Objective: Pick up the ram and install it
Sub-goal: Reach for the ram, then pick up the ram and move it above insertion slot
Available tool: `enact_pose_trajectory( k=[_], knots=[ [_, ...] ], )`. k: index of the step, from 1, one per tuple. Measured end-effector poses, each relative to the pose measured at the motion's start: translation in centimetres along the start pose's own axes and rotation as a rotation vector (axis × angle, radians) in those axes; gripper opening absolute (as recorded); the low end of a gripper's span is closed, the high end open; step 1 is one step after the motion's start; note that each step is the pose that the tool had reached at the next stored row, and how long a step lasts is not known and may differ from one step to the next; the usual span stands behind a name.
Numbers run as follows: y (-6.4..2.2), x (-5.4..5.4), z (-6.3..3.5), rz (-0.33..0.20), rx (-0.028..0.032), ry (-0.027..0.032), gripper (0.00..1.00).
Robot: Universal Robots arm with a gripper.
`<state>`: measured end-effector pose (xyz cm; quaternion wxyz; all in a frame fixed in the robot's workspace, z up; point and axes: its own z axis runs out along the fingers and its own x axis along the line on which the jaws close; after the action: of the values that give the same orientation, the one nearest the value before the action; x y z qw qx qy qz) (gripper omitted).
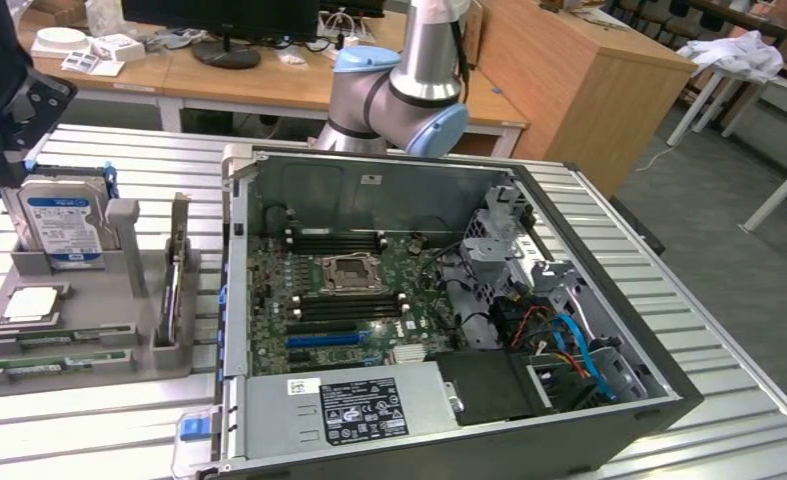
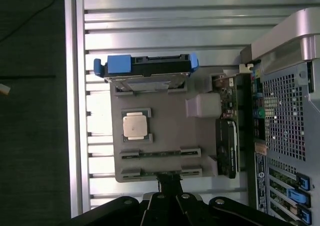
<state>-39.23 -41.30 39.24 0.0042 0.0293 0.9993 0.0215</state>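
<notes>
On the slatted metal table [image 1: 100, 430], the open PC case [image 1: 353, 190] holds its motherboard [image 1: 353, 300]. Next to it, the grey holder tray [image 1: 100, 300] has an upright hard drive [image 1: 62, 225], a CPU [image 1: 33, 305] and the ram [image 2: 161, 153] in its slots. Gripper [image 2: 170, 180] hangs above, pinched closed, holding nothing.

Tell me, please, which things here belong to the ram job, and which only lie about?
For the job:
ram
gripper
motherboard

Lying about:
hard drive
CPU
card
</notes>
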Motion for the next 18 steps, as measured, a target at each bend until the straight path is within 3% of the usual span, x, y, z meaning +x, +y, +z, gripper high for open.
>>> enact_pose_trajectory(
  k=[3,18],
  knots=[
    [-0.35,-0.02,-0.01,0.000,0.0000,0.0000,0.11],
    [-0.36,-0.02,-0.02,-0.001,0.0000,0.0000,0.11]
  ],
)
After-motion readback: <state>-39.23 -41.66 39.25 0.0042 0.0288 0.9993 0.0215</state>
